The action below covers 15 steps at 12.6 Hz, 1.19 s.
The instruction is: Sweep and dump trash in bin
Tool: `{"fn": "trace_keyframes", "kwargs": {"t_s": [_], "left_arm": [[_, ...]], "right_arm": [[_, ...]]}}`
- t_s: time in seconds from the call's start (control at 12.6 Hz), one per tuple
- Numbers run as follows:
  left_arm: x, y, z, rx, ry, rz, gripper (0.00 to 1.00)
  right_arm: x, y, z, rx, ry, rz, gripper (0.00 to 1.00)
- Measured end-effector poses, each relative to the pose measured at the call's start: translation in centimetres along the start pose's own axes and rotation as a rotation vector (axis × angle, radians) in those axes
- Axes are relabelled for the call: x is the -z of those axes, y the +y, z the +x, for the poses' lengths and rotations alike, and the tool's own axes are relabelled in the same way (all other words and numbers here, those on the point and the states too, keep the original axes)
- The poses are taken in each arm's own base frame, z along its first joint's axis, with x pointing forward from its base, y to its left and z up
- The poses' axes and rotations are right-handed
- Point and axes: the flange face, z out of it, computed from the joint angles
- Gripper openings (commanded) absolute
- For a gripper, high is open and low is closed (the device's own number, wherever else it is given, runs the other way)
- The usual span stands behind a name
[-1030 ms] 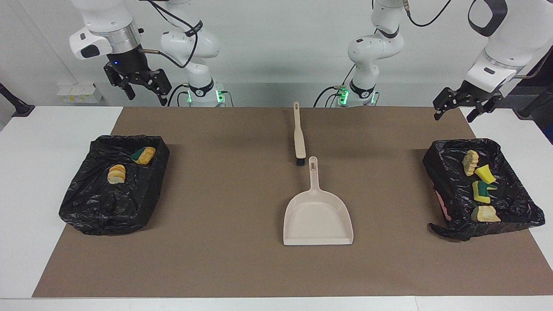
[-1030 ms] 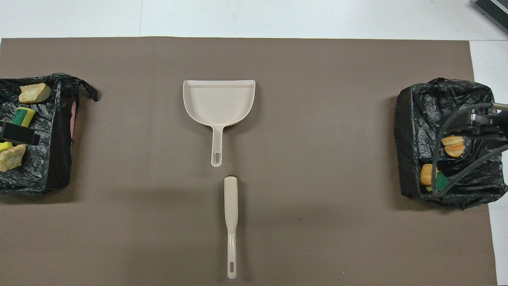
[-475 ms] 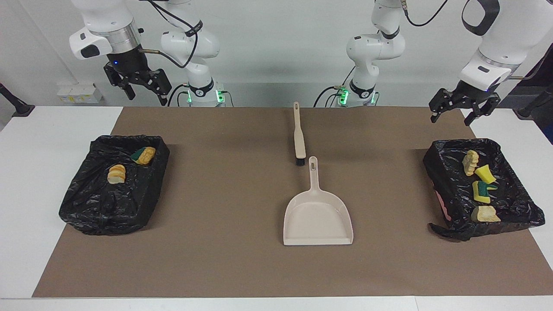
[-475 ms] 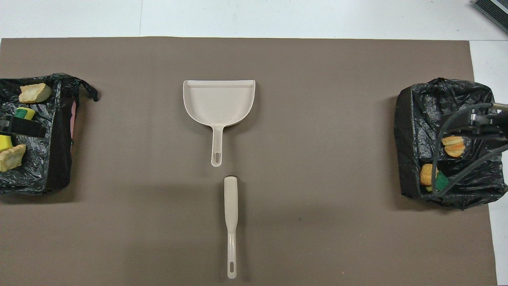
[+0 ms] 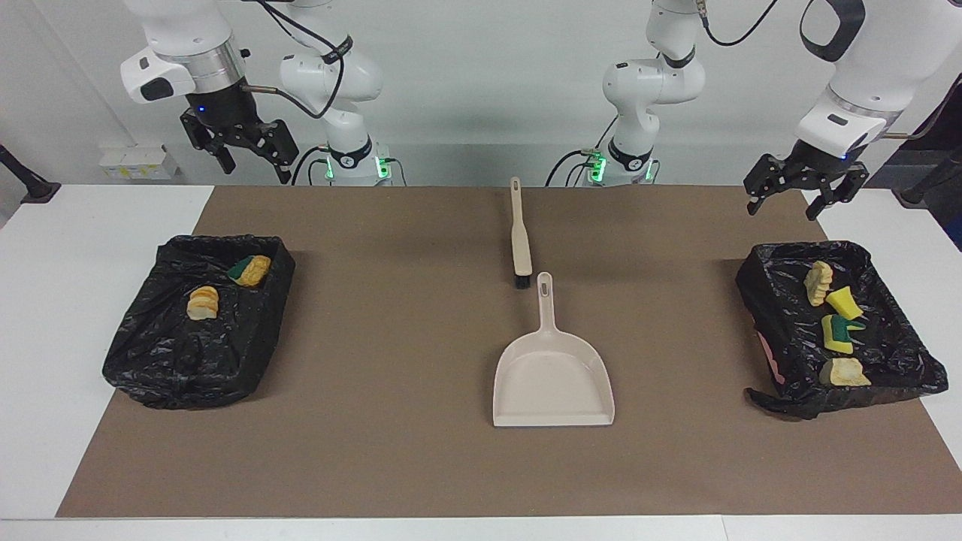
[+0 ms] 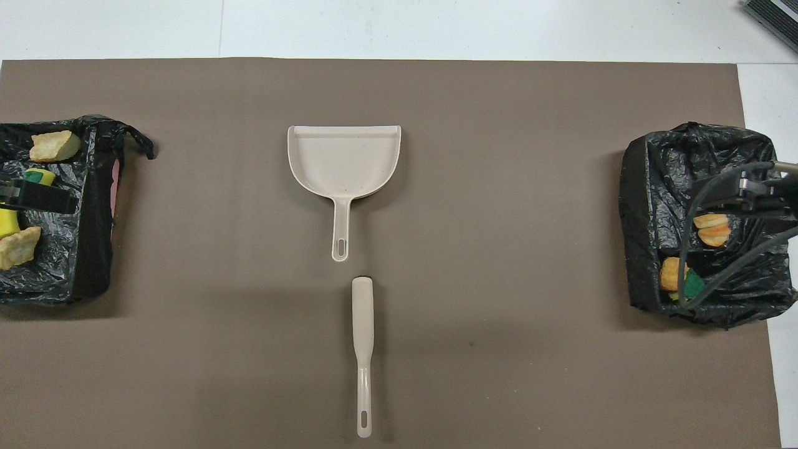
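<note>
1. Left claw [image 5: 797, 197] up in the air, fingers apart, holding nothing. It hangs over the mat [image 5: 391, 451] edge at the left arm's end of the table.
2. Below that claw sits a bin [image 5: 766, 300] lined with a black bag. Four trash scraps lie in it: a tan chunk [image 5: 818, 282], a yellow sponge [image 5: 845, 302], a yellow-green sponge [image 5: 839, 333] and a pale chunk [image 5: 845, 373].
3. Right claw [image 5: 242, 154] also raised, fingers apart, empty. It hangs near the mat edge at the right arm's end.
4. Below that claw is a second bag-lined bin [image 5: 248, 353]. Inside: a bread-like lump [image 5: 202, 303] and an orange lump lying against a green sponge [image 5: 250, 270].
5. Dustpan [image 5: 552, 376] lies flat mid-mat, well apart from both claws, handle pointing toward the robots.
6. Brush [image 5: 518, 237] lies in line with the dustpan handle, bristle end just beside the handle tip, closer to the robots.
7. No scraps on the open mat; all visible trash is in the two bins.
8. Neither claw touches anything.
</note>
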Motion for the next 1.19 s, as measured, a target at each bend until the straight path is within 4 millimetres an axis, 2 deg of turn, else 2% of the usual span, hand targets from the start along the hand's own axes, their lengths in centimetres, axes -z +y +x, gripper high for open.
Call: {"fn": "trace_keyframes", "kwargs": {"t_s": [0.4,1.19], "left_arm": [[0.0,-1.1,-0.2,0.020,0.000,0.001,1.00],[0.0,-1.0,-0.2,0.018,0.000,0.001,1.00]], "right_arm": [[0.0,0.0,0.0,0.000,0.000,0.000,1.00],[0.0,0.0,0.0,0.000,0.000,0.000,1.00]]}}
